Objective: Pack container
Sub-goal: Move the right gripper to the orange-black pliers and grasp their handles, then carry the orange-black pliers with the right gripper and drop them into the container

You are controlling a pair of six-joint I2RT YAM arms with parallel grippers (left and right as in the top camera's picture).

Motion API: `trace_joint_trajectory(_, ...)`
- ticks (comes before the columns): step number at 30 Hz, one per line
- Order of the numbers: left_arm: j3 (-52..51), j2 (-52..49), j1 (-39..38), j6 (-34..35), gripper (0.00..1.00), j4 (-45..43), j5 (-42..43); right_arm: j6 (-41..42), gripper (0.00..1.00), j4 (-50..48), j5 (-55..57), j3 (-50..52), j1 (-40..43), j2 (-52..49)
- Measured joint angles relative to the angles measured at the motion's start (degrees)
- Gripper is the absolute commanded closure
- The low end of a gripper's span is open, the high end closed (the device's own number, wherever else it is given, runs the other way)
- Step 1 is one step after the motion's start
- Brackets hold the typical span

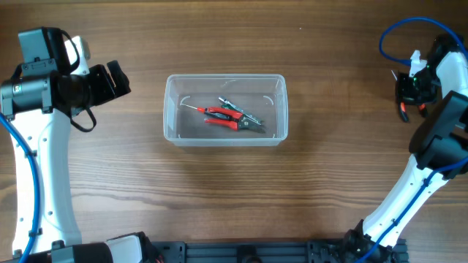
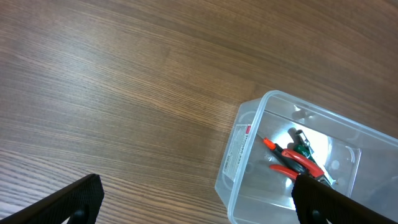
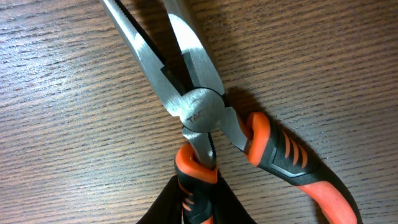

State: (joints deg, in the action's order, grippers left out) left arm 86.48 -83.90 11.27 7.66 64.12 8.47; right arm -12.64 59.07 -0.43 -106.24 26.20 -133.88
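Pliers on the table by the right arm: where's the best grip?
One rubber handle just behind the pivot, from straight above, closing across it. The pliers lie flat with handles splayed, likely too wide to span both, and the steel nose tapers and looks slick. The right gripper is on that handle.

Pliers (image 3: 199, 112), right wrist view: nose tips cut off by the top edge; one handle runs off the bottom right corner; the other is partly hidden between the right gripper (image 3: 196, 194) fingers.
Container (image 2: 225, 180), left wrist view: far end cut off at right and bottom.
Tools inside (image 1: 232, 117), overhead: can be told apart, red-handled pliers among them.
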Motion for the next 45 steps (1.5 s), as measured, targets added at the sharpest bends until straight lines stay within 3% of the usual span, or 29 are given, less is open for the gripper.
trace_joint_trajectory(5,0.0,0.0,0.0,0.0,0.0,0.0,0.0,0.0,0.96,0.02,0.0,0.0,0.0,0.0)
trace_joint_trajectory(18,0.0,0.0,0.0,0.0,0.0,0.0,0.0,1.05,0.96,0.31,-0.68,0.22,-1.09,0.83)
trace_joint_trajectory(22,0.0,0.0,0.0,0.0,0.0,0.0,0.0,-0.26,0.96,0.61,-1.09,1.4,-4.98,6.71)
trace_joint_trajectory(28,0.0,0.0,0.0,0.0,0.0,0.02,-0.5,-6.6,0.96,1.4,-3.8,1.29,-17.16,27.74)
trace_joint_trajectory(31,0.0,0.0,0.79,0.09,0.0,0.28,-0.96,-10.58,0.96,4.07,-6.1,0.26,-27.78,35.74)
trace_joint_trajectory(38,0.0,0.0,11.39,1.25,0.0,1.55,-0.68,-14.32,0.96,6.95,-7.34,0.35,-47.08,34.91)
trace_joint_trajectory(45,0.0,0.0,16.87,0.5,0.0,2.93,0.48,-14.93,0.96,4.9,-7.74,0.37,-58.55,31.95)
